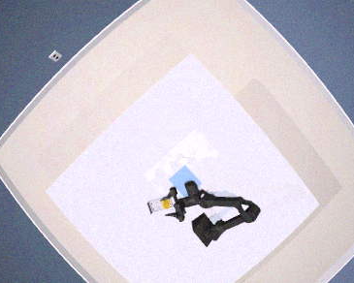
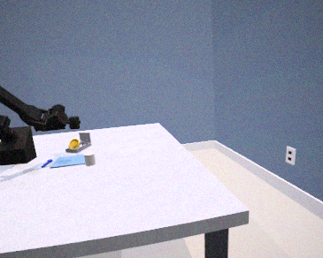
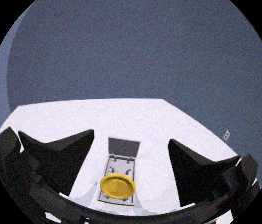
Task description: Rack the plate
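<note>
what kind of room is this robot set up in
Probably a plain indoor test room rather than a kitchen: bare blue walls, a beige floor with a white wall socket, and one white table carrying the black arm's open gripper, a small grey dish rack and a yellow plate.
</note>
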Available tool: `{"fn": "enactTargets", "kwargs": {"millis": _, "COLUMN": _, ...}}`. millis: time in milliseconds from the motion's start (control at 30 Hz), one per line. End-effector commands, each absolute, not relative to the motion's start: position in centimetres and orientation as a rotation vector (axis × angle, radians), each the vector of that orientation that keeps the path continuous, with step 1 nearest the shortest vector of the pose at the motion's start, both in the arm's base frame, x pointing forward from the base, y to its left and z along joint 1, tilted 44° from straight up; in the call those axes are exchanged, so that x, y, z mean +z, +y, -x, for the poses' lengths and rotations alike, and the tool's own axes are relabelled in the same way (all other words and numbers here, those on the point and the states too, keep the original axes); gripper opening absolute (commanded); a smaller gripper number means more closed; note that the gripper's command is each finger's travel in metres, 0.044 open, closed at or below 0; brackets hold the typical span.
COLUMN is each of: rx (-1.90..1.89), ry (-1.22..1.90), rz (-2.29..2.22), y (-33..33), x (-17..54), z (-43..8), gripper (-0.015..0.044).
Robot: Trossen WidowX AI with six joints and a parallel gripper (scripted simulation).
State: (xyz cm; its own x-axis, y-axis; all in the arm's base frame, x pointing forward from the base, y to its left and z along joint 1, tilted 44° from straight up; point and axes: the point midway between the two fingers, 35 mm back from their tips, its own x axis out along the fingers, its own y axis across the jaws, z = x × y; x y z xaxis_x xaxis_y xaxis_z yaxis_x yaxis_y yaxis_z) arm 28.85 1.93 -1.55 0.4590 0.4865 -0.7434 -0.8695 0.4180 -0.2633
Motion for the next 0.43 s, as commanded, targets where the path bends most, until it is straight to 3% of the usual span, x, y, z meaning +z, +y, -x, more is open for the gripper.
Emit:
{"fn": "enactTargets", "kwargs": {"millis": 0, "rx": 0.916, "ry": 0.643, "rz": 0.69, "y": 2.65, "x": -0.62, "z": -29.02, "gripper": 0.04}}
{"fn": "enactTargets", "kwargs": {"millis": 400, "rx": 0.824, "ry": 0.966, "rz": 0.499, "y": 3.21, "x": -1.4, "z": -28.49, "gripper": 0.04}}
